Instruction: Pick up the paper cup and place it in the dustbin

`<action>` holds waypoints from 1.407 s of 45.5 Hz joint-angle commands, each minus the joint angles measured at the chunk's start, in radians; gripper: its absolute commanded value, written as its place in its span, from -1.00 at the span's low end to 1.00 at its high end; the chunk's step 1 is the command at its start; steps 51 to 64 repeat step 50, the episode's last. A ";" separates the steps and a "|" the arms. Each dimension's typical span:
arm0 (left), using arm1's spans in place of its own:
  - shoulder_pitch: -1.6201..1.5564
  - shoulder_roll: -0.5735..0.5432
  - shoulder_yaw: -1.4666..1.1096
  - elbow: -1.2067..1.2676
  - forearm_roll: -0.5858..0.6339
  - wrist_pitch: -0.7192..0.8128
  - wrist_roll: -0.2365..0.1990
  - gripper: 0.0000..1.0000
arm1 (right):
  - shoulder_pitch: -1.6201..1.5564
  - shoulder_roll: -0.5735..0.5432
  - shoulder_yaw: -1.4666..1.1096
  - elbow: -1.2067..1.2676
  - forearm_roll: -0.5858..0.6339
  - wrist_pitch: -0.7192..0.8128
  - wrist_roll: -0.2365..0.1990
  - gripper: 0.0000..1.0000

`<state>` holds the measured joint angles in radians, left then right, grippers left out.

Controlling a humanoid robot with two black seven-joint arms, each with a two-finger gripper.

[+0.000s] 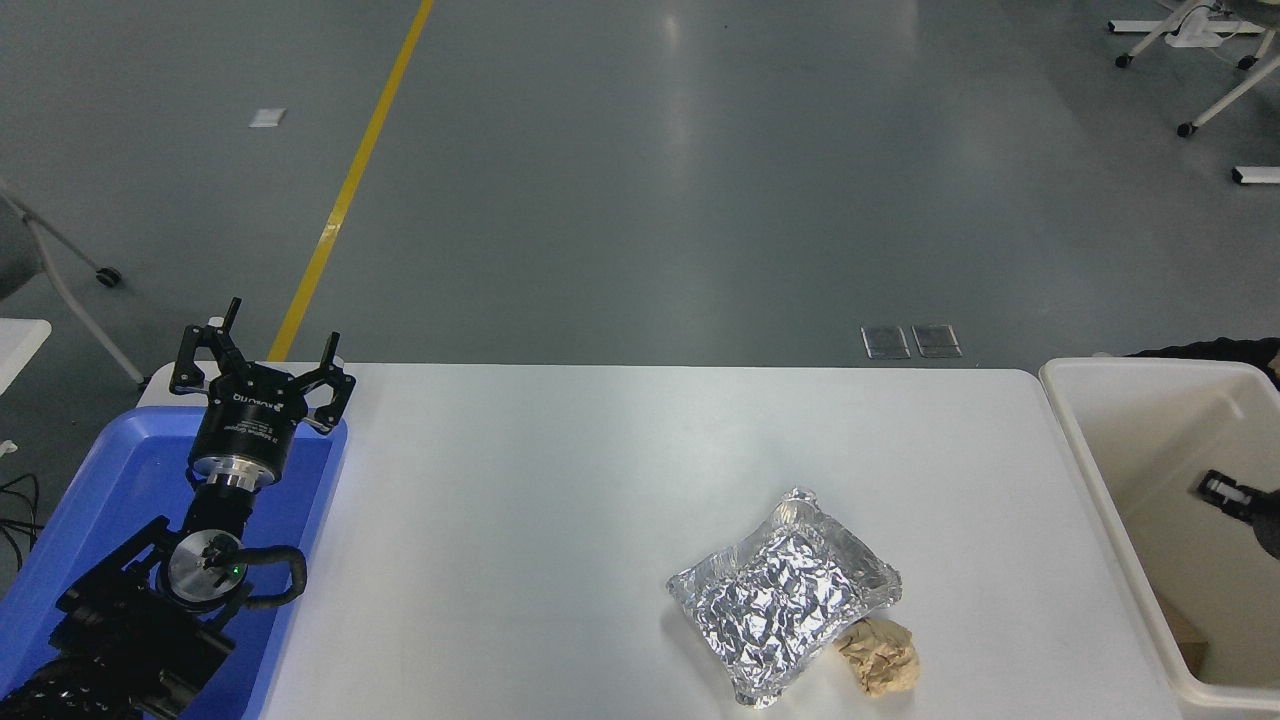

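Observation:
The paper cup does not show in the head view; it is hidden or out of view. The dustbin (pixel 1095 460), a large cream-white tub, stands at the table's right end, cut off by the picture's edge. Only a small black part of my right gripper (pixel 1235 497) comes in from the right edge, over the inside of the dustbin, with nothing seen in it. My left gripper (pixel 262 362) is parked open and empty at the lower left, over the blue tray (pixel 100 480).
A crumpled silver foil pack (pixel 785 592) lies on the white table (pixel 560 480) at front right, with a crumpled brown paper ball (pixel 880 655) touching its near corner. Chair legs stand on the grey floor beyond.

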<state>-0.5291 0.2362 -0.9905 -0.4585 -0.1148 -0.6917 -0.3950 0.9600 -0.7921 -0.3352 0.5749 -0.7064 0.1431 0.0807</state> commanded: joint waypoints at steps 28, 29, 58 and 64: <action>0.003 0.002 -0.001 0.001 0.000 0.003 -0.002 1.00 | 1.361 0.404 -0.754 0.951 0.513 0.642 -0.004 1.00; 0.003 0.002 -0.001 0.001 0.000 0.003 -0.002 1.00 | 1.375 0.415 -0.748 0.965 0.528 0.642 -0.005 1.00; 0.003 0.002 -0.002 0.001 0.000 0.005 -0.004 1.00 | 1.524 0.390 -0.742 1.100 0.631 0.642 -0.009 1.00; 0.003 0.002 -0.002 0.001 0.000 0.005 -0.004 1.00 | 1.524 0.390 -0.742 1.100 0.631 0.642 -0.009 1.00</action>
